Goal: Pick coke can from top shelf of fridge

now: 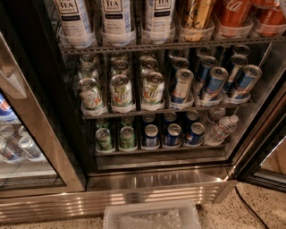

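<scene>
The coke can stands at the upper right of the view, in a clear plastic holder on the top shelf of the fridge. The top edge of the view cuts it off, so only its lower red-orange body and part of the white script show. A second red can of the same kind sits just beside it on the right, cropped by the top and right edges. In the next holder to the left is a gold-and-black can, also cropped at the top, and further left stand three tea bottles whose caps lie outside the view. The gripper is outside the camera view, so it cannot be told whether its jaws are spread or pressed together. One level down, the middle rack carries green-and-white cans on the left and blue-silver cans on the right, all tilted with their tops toward the camera. The rows behind them sink into the dark interior and are hard to make out. The lowest rack holds green cans, blue cans and a clear water bottle lying tilted at its right end. The black-framed door stands open at the right, mostly out of view. At the left, a steel-framed glass-door unit shows part of a Pepsi logo and blurred cans behind the glass. Along the bottom edge, a clear plastic bin sits on the speckled floor with its front cut off. A dark cable lies near it.
</scene>
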Motion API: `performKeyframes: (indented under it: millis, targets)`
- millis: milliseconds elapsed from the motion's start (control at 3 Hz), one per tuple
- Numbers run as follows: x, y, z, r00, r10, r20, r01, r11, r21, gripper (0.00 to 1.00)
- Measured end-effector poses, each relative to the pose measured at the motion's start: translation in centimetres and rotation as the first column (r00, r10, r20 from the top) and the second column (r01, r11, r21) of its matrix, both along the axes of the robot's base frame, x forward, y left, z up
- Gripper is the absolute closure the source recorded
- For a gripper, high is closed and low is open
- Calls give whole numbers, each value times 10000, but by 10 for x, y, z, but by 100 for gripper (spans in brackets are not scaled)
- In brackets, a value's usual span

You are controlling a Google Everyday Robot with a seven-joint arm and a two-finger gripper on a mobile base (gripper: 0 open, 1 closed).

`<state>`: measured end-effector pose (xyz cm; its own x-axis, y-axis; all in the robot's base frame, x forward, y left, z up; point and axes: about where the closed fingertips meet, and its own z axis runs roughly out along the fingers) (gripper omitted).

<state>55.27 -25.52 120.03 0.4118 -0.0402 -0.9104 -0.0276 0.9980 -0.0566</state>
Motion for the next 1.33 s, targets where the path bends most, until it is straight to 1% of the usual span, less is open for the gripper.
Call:
performKeyframes:
  millis: [333,667,1000,1333]
  targets:
    - [-19,6,9,9975,709,33,-709,9971,275,100]
    - [-36,23,-1,9877,1542,-273,-1537,9879,211,100]
    - [-49,36,-17,9641,2569,-665,-2527,9653,658,100]
    - [-60,37,-16,9475,3106,-760,-3047,9490,805,100]
